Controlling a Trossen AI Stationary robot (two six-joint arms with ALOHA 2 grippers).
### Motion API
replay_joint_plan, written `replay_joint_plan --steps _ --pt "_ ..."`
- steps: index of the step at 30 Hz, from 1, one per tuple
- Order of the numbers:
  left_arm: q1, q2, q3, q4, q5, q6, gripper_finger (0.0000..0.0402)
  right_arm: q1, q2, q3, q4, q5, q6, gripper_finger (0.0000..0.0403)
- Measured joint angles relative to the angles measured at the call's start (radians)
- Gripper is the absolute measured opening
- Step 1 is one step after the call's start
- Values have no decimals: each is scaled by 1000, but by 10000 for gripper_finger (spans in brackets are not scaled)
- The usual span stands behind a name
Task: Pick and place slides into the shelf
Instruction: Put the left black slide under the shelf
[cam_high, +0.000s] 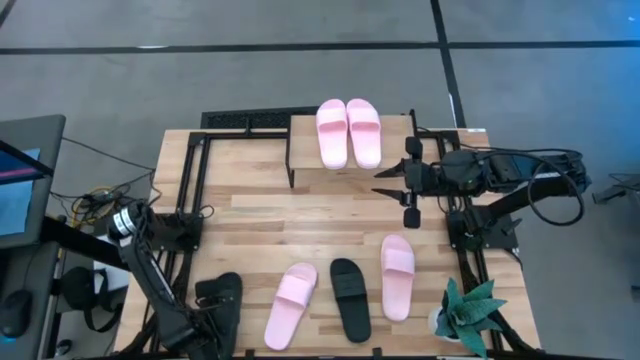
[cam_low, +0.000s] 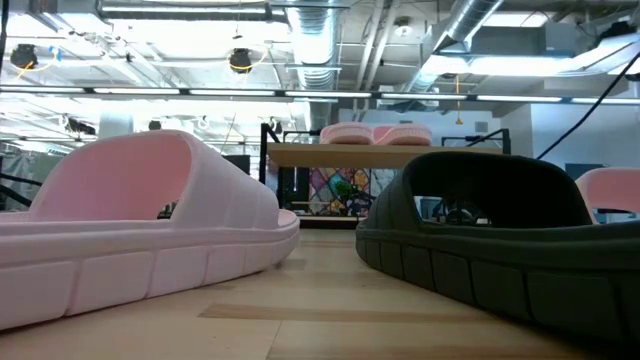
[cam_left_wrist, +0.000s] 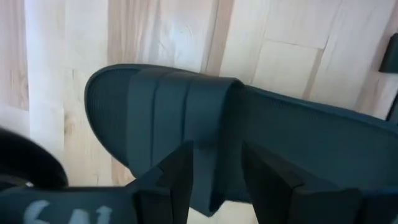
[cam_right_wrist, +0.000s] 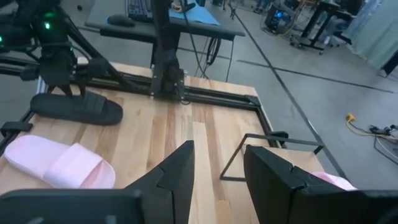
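Your left gripper (cam_left_wrist: 214, 177) sits low over the black slide (cam_high: 222, 298) at the table's near left corner. The wrist view shows its two fingers (cam_left_wrist: 176, 180) parted on either side of the wide strap's edge, reaching down toward the slide; whether the pads actually touch the rubber cannot be told. White characters show on the gripper body in that view, cut off and not readable. No brand or label is visible on the slide itself.

Just to the right of that gripper lies a pink slide (cam_high: 291, 305), then the second black slide (cam_high: 350, 298), then another pink slide (cam_high: 397, 276), all on the wooden table (cam_high: 260, 215) and apart from one another.

Your right gripper (cam_high: 404, 185) hangs over the table's far right area with its fingers spread and nothing between them. Just beside it, toward the far edge, stands the shelf (cam_high: 305, 160), with a pink pair (cam_high: 348, 132) side by side on its top board. A small green plant (cam_high: 470, 312) stands at the near right corner, well apart from that gripper.
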Motion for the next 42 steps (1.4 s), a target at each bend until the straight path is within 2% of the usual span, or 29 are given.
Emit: replay_joint_plan --steps 8,17,26,34,42 --pt "-18 36 2 -16 -13 -17 123 0 0 0 23 0 11 127" --pt "-21 37 2 -129 -50 -60 123 -5 0 0 24 0 50 127" --pt "-36 37 2 -105 -94 -58 123 -5 0 0 32 0 71 127" --pt "-38 94 4 -88 -61 -49 123 -5 0 0 32 0 71 127" --pt "-38 100 6 -221 -49 -139 123 -5 0 0 65 1 67 127"
